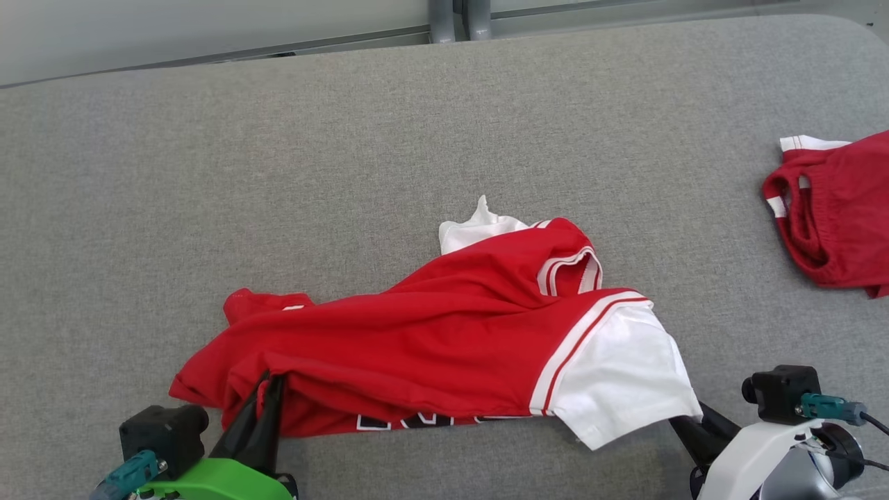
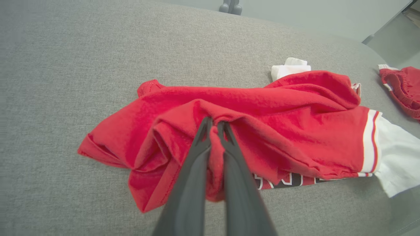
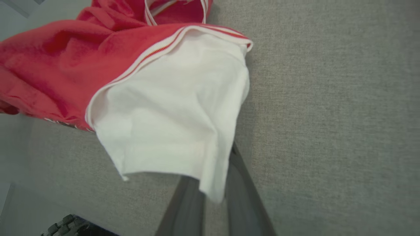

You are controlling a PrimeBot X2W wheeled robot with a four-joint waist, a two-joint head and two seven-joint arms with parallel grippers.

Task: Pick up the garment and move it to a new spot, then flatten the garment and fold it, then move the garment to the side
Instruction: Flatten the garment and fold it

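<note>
On grey woven table (image 1: 389, 125) | red shirt (image 1: 444, 333) lay crumpled, sleeve (image 3: 170, 114) white | left gripper (image 2: 215, 126) pinched a red fold | right gripper (image 1: 691, 425) tips hid under sleeve, state unclear | second garment (image 1: 833, 215) lay well apart

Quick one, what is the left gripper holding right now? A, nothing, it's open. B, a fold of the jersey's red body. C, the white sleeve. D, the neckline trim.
B: the left wrist view shows the left gripper shut on a bunched red fold of the jersey, far from its white sleeve.
</note>
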